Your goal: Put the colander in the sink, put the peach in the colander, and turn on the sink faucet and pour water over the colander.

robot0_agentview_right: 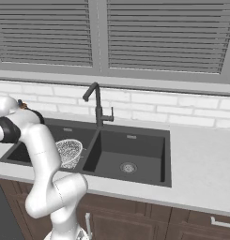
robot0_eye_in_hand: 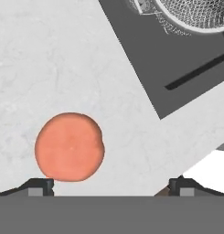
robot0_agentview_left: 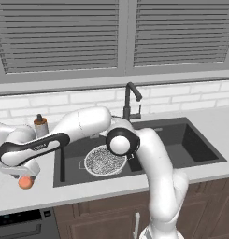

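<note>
My gripper (robot0_eye_in_hand: 111,185) hangs over the counter (robot0_eye_in_hand: 49,59) with its jaws spread as wide as they go, pinching nothing. The peach (robot0_eye_in_hand: 69,146) sits on the counter just ahead of my fingertips, and this is the relation that matters: in the hand view it lies well toward my left-hand fingertip (robot0_eye_in_hand: 40,185), not centred between the two. The other fingertip stands far off to the other side, with bare counter in front of it. So the fruit is off my centre line, and I judge I must shift sideways toward it before closing, or I would catch only its edge or push it away. Being round, it has no long axis to line up with, so I need no particular roll of the wrist, only centring.

In the left base view my gripper (robot0_agentview_left: 23,176) hovers just above the peach (robot0_agentview_left: 25,183), beside the sink's (robot0_agentview_left: 190,140) outer edge. The colander (robot0_agentview_left: 104,160) already rests in the basin nearest me, up and across from my fingers in the hand view, so the carry looks short. The sink faucet (robot0_agentview_left: 131,99) stands behind the sink, untouched by me.
</note>
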Motion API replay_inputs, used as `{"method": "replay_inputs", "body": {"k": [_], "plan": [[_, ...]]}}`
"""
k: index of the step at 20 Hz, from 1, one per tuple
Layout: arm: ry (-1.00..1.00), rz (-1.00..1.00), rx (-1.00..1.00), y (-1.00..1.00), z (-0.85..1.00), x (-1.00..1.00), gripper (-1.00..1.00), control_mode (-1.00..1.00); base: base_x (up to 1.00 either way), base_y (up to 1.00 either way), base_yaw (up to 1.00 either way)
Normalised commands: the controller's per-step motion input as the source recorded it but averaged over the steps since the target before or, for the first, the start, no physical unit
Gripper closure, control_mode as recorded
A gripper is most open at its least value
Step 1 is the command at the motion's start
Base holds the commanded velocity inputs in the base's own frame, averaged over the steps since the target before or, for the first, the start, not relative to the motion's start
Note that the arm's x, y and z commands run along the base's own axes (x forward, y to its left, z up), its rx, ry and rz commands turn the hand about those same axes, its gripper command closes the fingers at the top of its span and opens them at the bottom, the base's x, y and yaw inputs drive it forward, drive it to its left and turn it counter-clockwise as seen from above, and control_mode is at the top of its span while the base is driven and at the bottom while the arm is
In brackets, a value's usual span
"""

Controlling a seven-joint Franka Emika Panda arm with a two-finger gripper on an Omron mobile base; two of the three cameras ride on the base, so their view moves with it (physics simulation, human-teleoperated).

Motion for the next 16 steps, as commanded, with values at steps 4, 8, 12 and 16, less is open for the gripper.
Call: {"method": "replay_inputs", "body": {"k": [4,8,12,16], "plan": [[0.00,0.00,0.01,-0.04,-0.21,0.27,-1.00,-1.00,0.00,0.00,0.00],[0.00,0.03,0.03,0.00,-0.27,0.15,-1.00,-1.00,0.00,0.00,0.00],[0.00,0.06,0.07,0.00,-0.20,0.01,-1.00,-1.00,0.00,0.00,0.00],[0.00,0.07,0.09,0.00,-0.09,0.00,-1.00,-1.00,0.00,0.00,0.00]]}}
